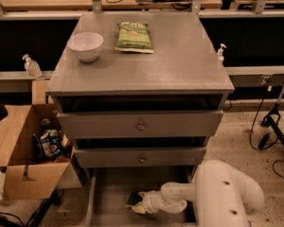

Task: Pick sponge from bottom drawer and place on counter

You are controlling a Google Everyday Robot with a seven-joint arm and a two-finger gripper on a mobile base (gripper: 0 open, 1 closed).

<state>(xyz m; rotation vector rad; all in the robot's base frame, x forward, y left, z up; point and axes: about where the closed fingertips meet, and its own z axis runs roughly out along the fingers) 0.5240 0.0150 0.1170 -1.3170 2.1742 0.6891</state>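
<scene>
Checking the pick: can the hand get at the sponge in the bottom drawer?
Probably yes. The hand sits low inside the open bottom drawer, right at the sponge, with nothing visible between them; the pulled-out drawer leaves the way free from above.
</scene>
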